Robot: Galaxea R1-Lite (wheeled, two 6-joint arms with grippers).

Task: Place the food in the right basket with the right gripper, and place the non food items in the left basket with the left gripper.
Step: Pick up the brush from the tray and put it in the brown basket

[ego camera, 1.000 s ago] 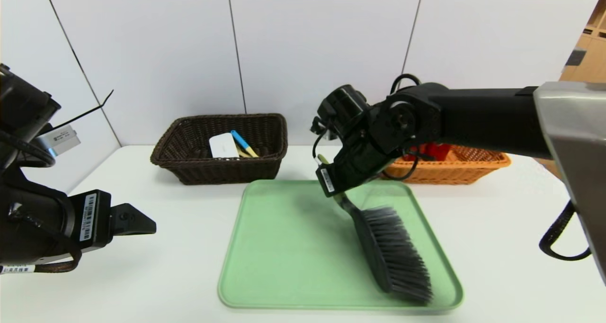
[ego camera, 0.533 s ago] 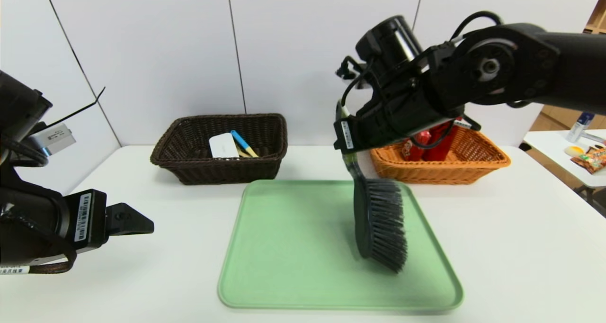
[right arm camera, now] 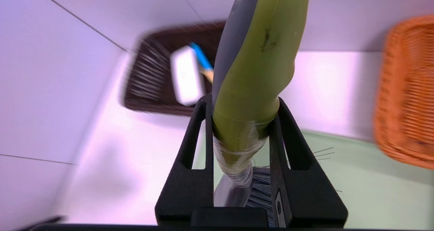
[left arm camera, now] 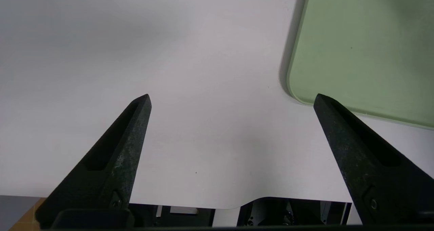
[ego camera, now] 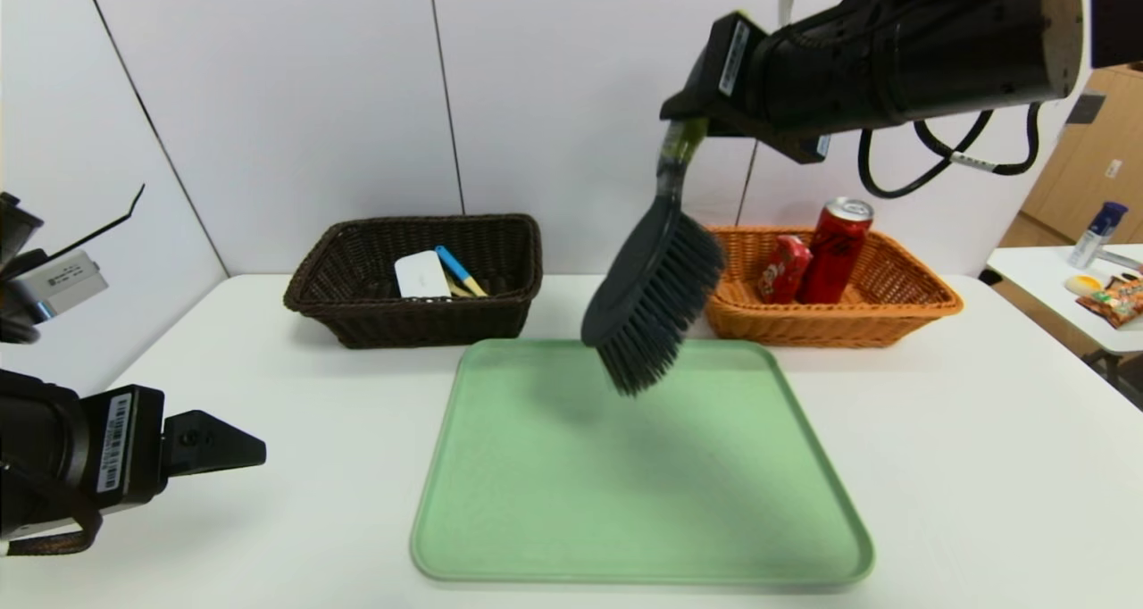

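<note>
Low over the white counter (ego camera: 938, 448) at the near left, the left hand (left arm camera: 232, 100) is spread, grasping nothing. The dark wicker basket (ego camera: 415, 279) sits far left. The right hand (right arm camera: 241, 104) clenches the green-handled black-bristled brush (ego camera: 652, 301), hanging above the pale green plastic tray (ego camera: 638, 520), left of the orange wicker basket (ego camera: 893, 310).

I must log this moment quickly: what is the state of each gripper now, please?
Left gripper: open, holding nothing, low over the table.
Right gripper: shut on the brush handle, raised above the green tray.

I see a white panelled wall (ego camera: 312, 100) behind my white table (ego camera: 964, 430); a second table (ego camera: 1040, 265) stands far right.
</note>
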